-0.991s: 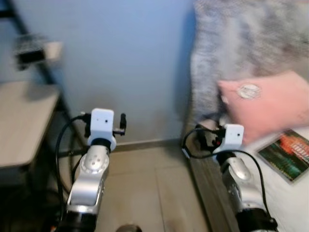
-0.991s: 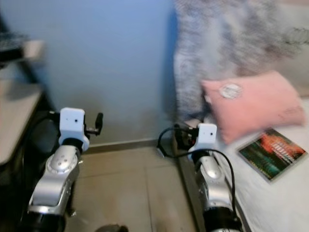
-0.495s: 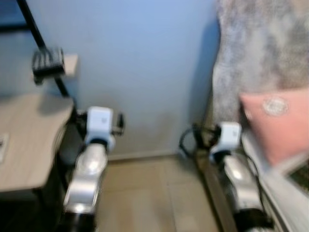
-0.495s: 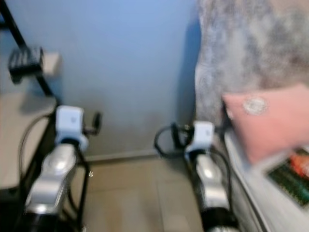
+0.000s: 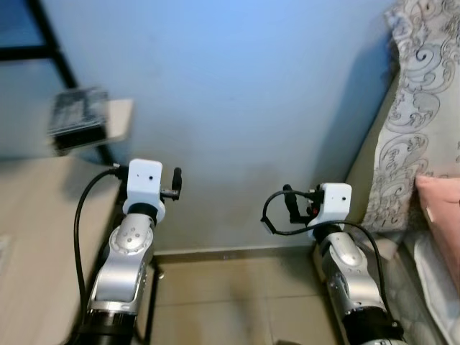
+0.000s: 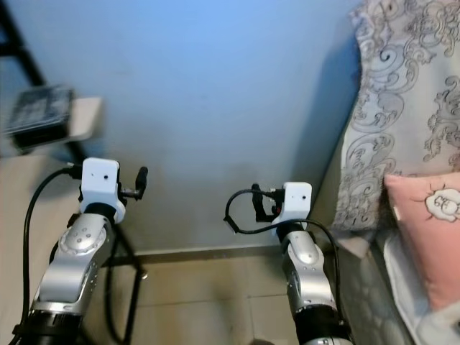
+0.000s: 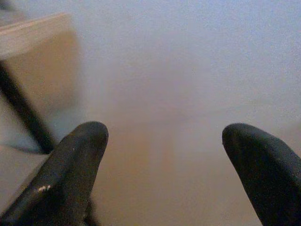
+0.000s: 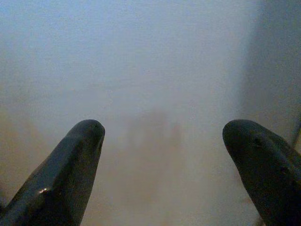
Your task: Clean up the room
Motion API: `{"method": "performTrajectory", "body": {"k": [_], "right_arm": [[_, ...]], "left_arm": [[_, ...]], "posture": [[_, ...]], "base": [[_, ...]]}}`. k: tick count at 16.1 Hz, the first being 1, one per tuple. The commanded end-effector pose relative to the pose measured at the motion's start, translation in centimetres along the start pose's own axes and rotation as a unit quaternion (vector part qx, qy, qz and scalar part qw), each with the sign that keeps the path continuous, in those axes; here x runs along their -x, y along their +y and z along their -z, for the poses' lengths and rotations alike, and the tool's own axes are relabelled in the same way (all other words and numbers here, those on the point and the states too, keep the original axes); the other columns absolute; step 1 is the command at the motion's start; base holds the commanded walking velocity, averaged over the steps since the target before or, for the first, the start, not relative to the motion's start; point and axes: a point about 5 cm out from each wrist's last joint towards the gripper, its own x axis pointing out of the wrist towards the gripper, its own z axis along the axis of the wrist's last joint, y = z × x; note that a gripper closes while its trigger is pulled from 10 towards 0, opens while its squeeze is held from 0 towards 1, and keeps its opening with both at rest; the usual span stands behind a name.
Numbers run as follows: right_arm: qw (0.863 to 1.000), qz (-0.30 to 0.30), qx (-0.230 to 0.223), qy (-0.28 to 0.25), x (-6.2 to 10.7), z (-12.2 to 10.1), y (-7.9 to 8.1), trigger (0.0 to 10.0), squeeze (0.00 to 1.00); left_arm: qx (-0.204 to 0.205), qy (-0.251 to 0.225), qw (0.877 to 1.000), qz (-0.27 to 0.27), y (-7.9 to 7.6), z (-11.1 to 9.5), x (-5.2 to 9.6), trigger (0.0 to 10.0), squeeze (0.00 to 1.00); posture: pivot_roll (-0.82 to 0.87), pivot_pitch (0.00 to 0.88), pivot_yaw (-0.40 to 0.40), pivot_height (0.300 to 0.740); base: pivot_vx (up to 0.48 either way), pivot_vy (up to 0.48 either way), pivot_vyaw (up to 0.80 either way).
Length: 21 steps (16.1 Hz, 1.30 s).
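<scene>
I hold both arms raised before me, facing the blue wall [image 5: 230, 108]. My left gripper [image 7: 164, 174] and right gripper [image 8: 164, 174] are spread wide and carry nothing, ready for whatever needs tidying. The pink pillow [image 6: 428, 230] lies on the bed at my far right, against the patterned cover [image 6: 402, 108]. A wooden desk [image 5: 36, 237] stands at my left.

pink pillow [image 6: 431, 237] cut off at edge; shelf object [image 5: 77, 118] blurred
</scene>
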Motion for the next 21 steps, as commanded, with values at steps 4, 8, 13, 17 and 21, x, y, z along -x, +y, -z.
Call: {"method": "performTrajectory", "body": {"k": [4, 8, 13, 17, 21], "right_arm": [[0.999, -0.034, 0.014, 0.005, 2.6, 0.0, 0.1, 10.0, 0.0], [0.998, -0.019, 0.041, 0.037, 5.3, 0.8, -2.3, 10.0, 0.0], [0.998, -0.016, 0.041, 0.036, 4.7, -0.1, -2.4, 10.0, 0.0], [0.999, -0.013, 0.025, 0.043, 5.1, 0.6, -1.7, 10.0, 0.0], [0.998, -0.015, 0.028, 0.053, 5.1, 0.8, -1.4, 10.0, 0.0]], "left_arm": [[0.051, 0.032, 0.998, 0.02, 0.4, 1.7, 1.9, 10.0, 0.0], [0.074, 0.047, 0.994, 0.071, 0.2, 3.2, 4.4, 10.0, 0.0], [0.059, 0.026, 0.993, 0.095, -0.8, 2.4, 4.1, 10.0, 0.0], [0.054, 0.023, 0.993, 0.099, -0.8, 2.2, 3.7, 10.0, 0.0], [0.054, 0.02, 0.994, 0.098, -0.9, 2.0, 3.5, 10.0, 0.0]], "posture": [[-0.02, 0.0, 0.028, 0.74], [-0.03, 0.0, 0.002, 0.74], [-0.05, 0.0, -0.001, 0.74], [-0.05, 0.0, 0.007, 0.74], [-0.05, 0.0, 0.01, 0.74]], "base": [[0.355, 0.0, 0.0], [0.0, 0.0, 0.0], [0.0, 0.0, 0.0], [0.0, 0.0, 0.0], [0.0, 0.0, 0.0]]}}
